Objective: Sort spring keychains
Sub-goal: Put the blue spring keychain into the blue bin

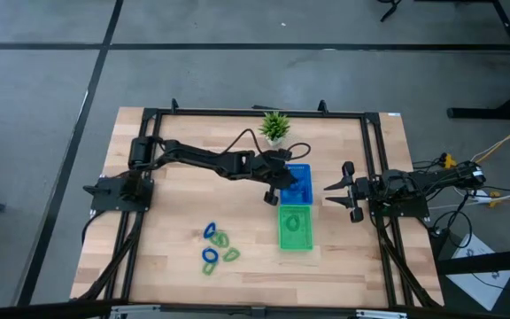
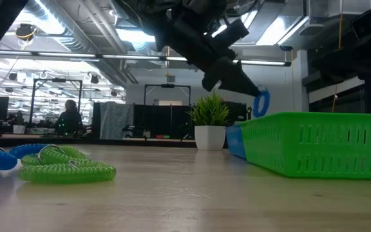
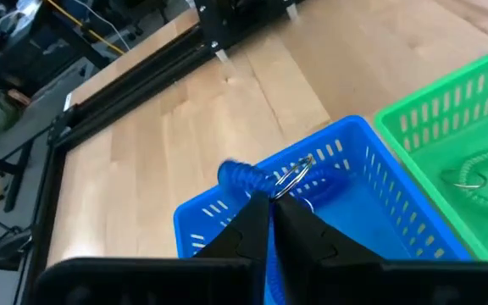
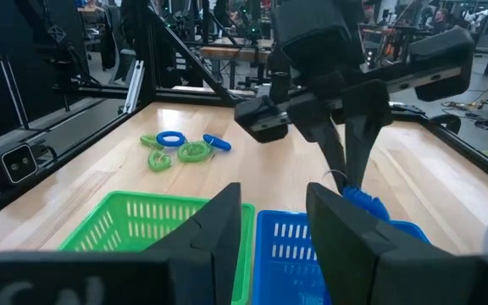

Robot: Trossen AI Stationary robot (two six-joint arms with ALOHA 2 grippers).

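So the left gripper (image 1: pixel 277 190) is hanging over the blue square plastic basket tray (image 3: pixel 371 191), fingers pinched tight on a blue coiled spring keychain (image 3: pixel 242 177) by its metal split ring (image 3: pixel 293 176). The coil dangles just above the tray's rim, not inside yet.

To do this bit well, I'd get the coil fully over the tray floor before letting go, since it's sitting right at the edge and a springy thing like that could bounce off the wall onto the wooden table (image 1: pixel 166 239). Drop it low, open gently.

The green square plastic basket tray (image 1: pixel 296 228) sits right beside the blue one and seems to have a light green keychain (image 3: pixel 473 180) in it already, though it's hard to make out. The remaining blue and green coils (image 1: pixel 217 245) sit in a little pile well apart. The right gripper (image 1: pixel 336 190) waits near the trays, fingers spread.
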